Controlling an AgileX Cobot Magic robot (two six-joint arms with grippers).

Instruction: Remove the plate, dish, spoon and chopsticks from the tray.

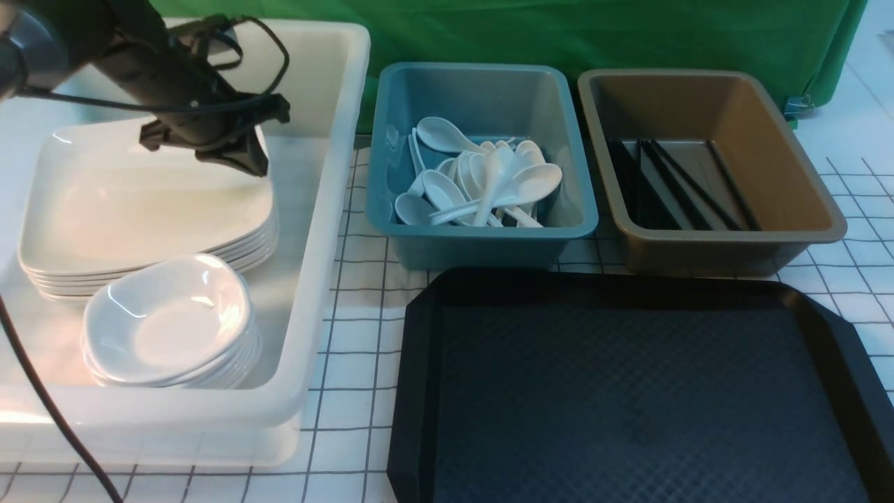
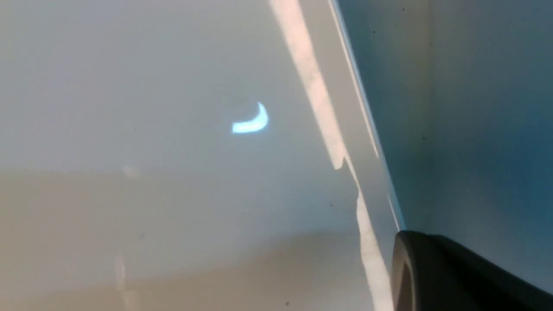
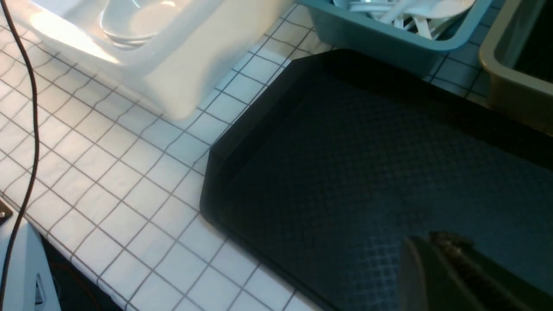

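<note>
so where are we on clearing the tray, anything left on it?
Looks essentially done. The tray floor shows bare in the front view. Plates and dishes are stacked in the white tub, spoons in the teal bin, chopsticks in the brown bin. The left gripper sits shut low over the plate stack, holding nothing visible. Right gripper shut over the tray.

**Green backdrop, gridded worktop**

A green cloth (image 1: 594,35) hangs behind the white worktop (image 1: 349,363), which is covered in thin dark grid lines. Bright light glares off the worktop's far right corner.
</note>
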